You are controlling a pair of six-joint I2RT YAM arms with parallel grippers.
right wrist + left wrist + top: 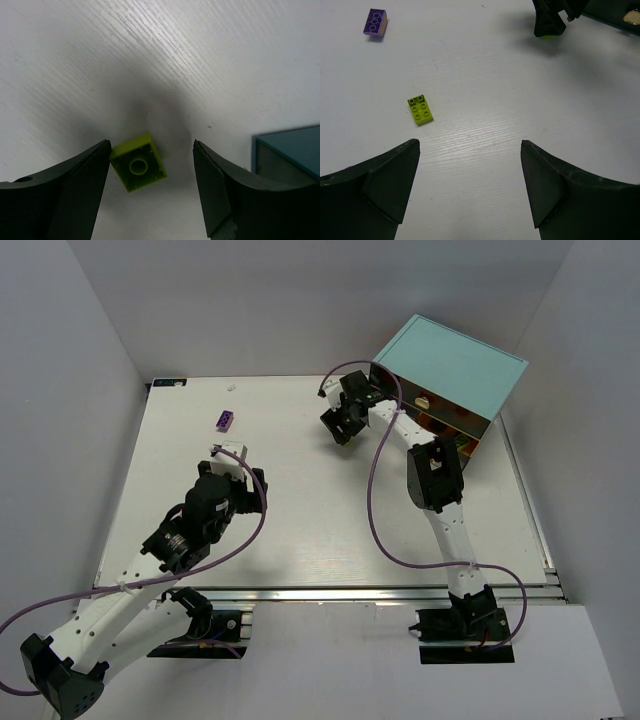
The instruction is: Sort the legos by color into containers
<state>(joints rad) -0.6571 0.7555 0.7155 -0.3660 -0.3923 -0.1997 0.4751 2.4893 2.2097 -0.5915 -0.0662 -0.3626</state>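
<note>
Right gripper [150,150], outstretched beside cabinet [450,365], gapes around lime brick [137,162] (left gripper [470,150] gapes too).

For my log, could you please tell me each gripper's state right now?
Left gripper: open, empty.
Right gripper: open around a lime brick, not clamped.

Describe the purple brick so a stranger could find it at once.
Start at the white table and look at its far left part, beyond the left pincer. The purple brick lies there alone. It is the only purple piece; the nearest one is a lime brick.
</note>
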